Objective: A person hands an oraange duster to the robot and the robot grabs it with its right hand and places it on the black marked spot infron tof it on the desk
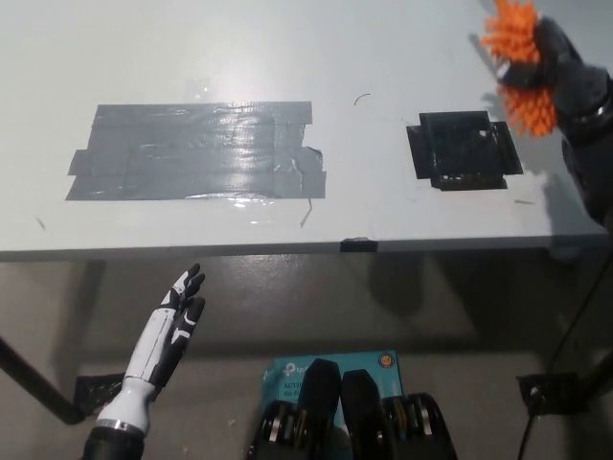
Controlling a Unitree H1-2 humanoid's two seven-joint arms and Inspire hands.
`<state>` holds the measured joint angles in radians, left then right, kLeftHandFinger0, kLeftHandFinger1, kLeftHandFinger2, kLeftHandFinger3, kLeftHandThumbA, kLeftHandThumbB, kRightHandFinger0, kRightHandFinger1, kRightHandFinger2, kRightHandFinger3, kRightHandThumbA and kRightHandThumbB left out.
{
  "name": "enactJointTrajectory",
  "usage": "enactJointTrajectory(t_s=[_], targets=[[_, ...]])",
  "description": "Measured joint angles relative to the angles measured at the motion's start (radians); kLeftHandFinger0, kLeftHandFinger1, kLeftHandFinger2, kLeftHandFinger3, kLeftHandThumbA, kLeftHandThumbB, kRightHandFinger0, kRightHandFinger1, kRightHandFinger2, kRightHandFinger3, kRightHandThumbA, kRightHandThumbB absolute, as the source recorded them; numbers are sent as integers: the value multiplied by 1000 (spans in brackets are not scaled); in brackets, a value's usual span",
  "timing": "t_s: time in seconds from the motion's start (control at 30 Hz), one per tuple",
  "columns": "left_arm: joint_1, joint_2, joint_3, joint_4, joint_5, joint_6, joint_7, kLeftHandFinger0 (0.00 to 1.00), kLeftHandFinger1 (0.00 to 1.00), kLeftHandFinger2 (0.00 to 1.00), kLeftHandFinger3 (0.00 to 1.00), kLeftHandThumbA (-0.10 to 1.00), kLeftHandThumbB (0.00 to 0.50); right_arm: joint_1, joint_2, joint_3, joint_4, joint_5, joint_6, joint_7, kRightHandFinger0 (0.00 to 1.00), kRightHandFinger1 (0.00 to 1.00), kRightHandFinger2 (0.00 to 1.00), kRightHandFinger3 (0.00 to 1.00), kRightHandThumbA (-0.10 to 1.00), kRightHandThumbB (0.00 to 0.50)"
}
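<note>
My black right hand (567, 69) is shut on the orange duster (517, 59) at the upper right of the head view, above the desk's far right side. The duster's fluffy orange strands stick out above and below my fingers. The black marked spot (464, 149) lies on the white desk (287, 48), to the lower left of the duster and uncovered. My white left hand (172, 331) rests open below the desk's front edge at the lower left.
A wide patch of grey tape (196, 151) covers the desk's left middle. The desk's front edge (287, 249) runs across the picture's middle. A blue box (330, 369) lies on the floor below.
</note>
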<state>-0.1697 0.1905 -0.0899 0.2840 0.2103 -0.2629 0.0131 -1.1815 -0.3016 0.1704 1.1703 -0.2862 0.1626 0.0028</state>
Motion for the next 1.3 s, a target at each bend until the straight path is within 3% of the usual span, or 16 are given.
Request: enactJointTrajectory(t_s=[0.17, 0.2, 0.23, 0.27, 0.3, 0.33, 0.37, 0.5, 0.57, 0.6, 0.77, 0.9, 1.3], targets=[[-4, 0, 0, 0, 0, 2, 0, 1000, 1000, 1000, 1000, 1000, 163, 33, 2, 12, 15, 0, 0, 16, 244, 742, 1000, 1000, -100, 193], [-6, 0, 0, 0, 0, 2, 0, 1000, 1000, 1000, 1000, 1000, 157, 33, 4, 18, 21, 0, 0, 25, 564, 965, 1000, 1000, -100, 193], [-7, 0, 0, 0, 0, 2, 0, 1000, 1000, 1000, 1000, 1000, 156, 33, 5, 21, 22, 0, 0, 28, 682, 957, 1000, 1000, -100, 193], [-8, 0, 0, 0, 0, 2, 0, 1000, 1000, 1000, 1000, 1000, 157, 33, 5, 28, 26, -1, -1, 39, 1000, 1000, 1000, 1000, 196, 212], [-9, 0, 0, 0, 0, 2, 0, 1000, 1000, 1000, 1000, 1000, 158, 33, 6, 32, 28, -1, -1, 50, 1000, 1000, 1000, 1000, 338, 238], [-9, 0, 0, 0, 0, 2, 0, 1000, 1000, 1000, 1000, 1000, 159, 33, 6, 38, 32, -1, -2, 60, 1000, 1000, 1000, 1000, 386, 254], [-9, 0, 0, 0, 0, 2, 0, 1000, 1000, 1000, 1000, 1000, 159, 33, 6, 38, 32, -1, -2, 60, 1000, 1000, 1000, 1000, 431, 317], [-10, 0, 0, 2, 0, 2, 0, 1000, 1000, 1000, 1000, 1000, 162, 34, 6, 57, 56, 2, -4, 158, 1000, 1000, 1000, 1000, 578, 385], [-10, 0, 0, 3, 0, 2, 0, 1000, 1000, 1000, 1000, 1000, 162, 34, 5, 57, 63, 8, -17, 202, 1000, 1000, 1000, 1000, 618, 391], [-10, 0, 0, 3, 0, 2, 0, 1000, 1000, 1000, 1000, 1000, 161, 34, 3, 57, 64, 10, -22, 217, 1000, 1000, 1000, 1000, 625, 361], [-19, 0, -1, 2, 0, 2, 0, 1000, 1000, 1000, 1000, 1000, 160, 34, -2, 35, 58, 39, -56, 302, 1000, 1000, 1000, 1000, 675, 332], [-24, 0, -1, 2, 0, 2, 0, 1000, 1000, 1000, 1000, 1000, 161, 34, -2, 18, 41, 54, -69, 327, 1000, 1000, 1000, 1000, 708, 389], [-36, 0, -9, 6, 1, 2, 0, 1000, 1000, 1000, 1000, 1000, 174, 51, -15, -74, -141, 87, -88, 303, 1000, 1000, 1000, 1000, 852, 382]])
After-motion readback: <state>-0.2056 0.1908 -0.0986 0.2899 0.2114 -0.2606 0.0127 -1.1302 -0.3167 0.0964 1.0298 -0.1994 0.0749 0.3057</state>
